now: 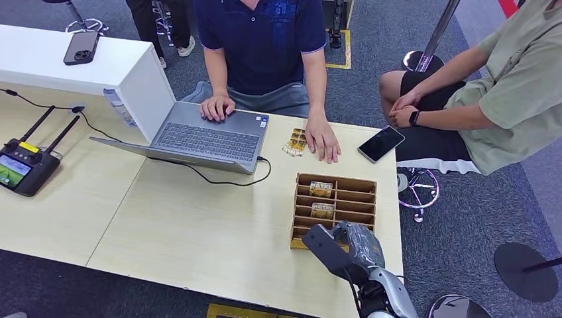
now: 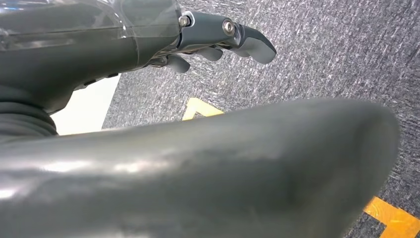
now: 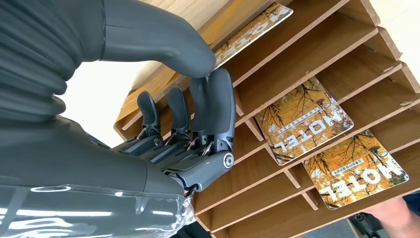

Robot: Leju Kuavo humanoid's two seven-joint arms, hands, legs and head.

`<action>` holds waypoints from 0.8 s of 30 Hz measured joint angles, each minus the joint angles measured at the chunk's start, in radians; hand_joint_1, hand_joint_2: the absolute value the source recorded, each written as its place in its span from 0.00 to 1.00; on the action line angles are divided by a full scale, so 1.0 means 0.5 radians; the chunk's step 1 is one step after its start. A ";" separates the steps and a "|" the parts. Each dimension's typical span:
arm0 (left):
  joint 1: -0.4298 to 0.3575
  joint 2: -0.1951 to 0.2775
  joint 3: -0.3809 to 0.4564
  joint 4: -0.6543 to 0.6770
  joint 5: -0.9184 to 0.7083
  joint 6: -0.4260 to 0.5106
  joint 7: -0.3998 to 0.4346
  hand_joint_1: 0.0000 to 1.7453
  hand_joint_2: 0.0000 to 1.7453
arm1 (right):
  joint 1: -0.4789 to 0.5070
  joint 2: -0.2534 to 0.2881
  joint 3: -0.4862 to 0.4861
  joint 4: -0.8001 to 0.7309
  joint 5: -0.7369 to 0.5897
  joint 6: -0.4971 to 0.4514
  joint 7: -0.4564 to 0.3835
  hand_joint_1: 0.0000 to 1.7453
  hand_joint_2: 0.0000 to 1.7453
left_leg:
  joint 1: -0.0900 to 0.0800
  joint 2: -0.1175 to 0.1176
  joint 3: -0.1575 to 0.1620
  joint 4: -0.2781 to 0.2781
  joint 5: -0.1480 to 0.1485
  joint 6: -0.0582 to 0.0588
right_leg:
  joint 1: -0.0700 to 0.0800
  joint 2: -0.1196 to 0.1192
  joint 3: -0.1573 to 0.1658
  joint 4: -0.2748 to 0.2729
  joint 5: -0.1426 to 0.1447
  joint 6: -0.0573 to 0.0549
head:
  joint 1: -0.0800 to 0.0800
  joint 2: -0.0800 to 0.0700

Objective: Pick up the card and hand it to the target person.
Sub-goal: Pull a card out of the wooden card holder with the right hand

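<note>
A wooden slotted rack (image 1: 366, 201) stands on the table's right part, in front of the person in the dark blue shirt (image 1: 265, 40). Two orange "HOTEL" cards (image 1: 321, 189) (image 1: 323, 211) lie in its slots. My right hand (image 1: 344, 246) is at the rack's near end. In the right wrist view my right hand (image 3: 198, 124) pinches the end of a third card (image 3: 252, 29) between thumb and fingers, while that card lies in its slot empty slots away from the other two cards (image 3: 304, 119) (image 3: 354, 168). My left hand (image 2: 213, 37) hangs over the carpet, fingers loosely apart, holding nothing.
More cards (image 1: 295, 142) lie by the blue-shirted person's hand (image 1: 323, 140). An open laptop (image 1: 205, 139) with a cable, a phone (image 1: 381, 143), a remote controller (image 1: 23, 165) and a white box (image 1: 79, 66) share the table. A second person (image 1: 504, 93) sits at the right.
</note>
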 joint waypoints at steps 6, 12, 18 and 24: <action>0.000 0.003 0.000 0.000 -0.001 -0.002 0.000 0.00 0.00 | 0.000 0.001 0.000 0.016 -0.003 0.000 -0.002 0.66 1.00 | 0.000 0.000 0.000 0.000 0.000 0.000 | 0.000 0.000 0.000 0.000 0.000 0.000 | 0.000 0.000; 0.000 0.003 0.000 0.000 -0.001 -0.013 -0.003 0.00 0.00 | 0.000 0.011 0.000 0.033 -0.005 0.000 -0.009 0.68 1.00 | 0.000 0.000 0.000 0.000 0.000 0.000 | 0.000 0.000 0.000 0.000 0.000 0.000 | 0.000 0.000; 0.000 0.003 0.000 0.000 -0.001 -0.015 -0.003 0.00 0.00 | -0.001 0.012 0.000 0.041 -0.005 0.000 -0.013 0.70 1.00 | 0.000 0.000 0.000 0.000 0.000 0.000 | 0.000 0.000 0.000 0.000 0.000 0.000 | 0.000 0.000; 0.000 0.003 0.000 0.000 -0.001 -0.017 -0.003 0.00 0.00 | -0.002 0.019 0.000 0.046 -0.010 0.000 -0.022 0.71 1.00 | 0.000 0.000 0.000 0.000 0.000 0.000 | 0.000 0.000 0.000 0.000 0.000 0.000 | 0.000 0.000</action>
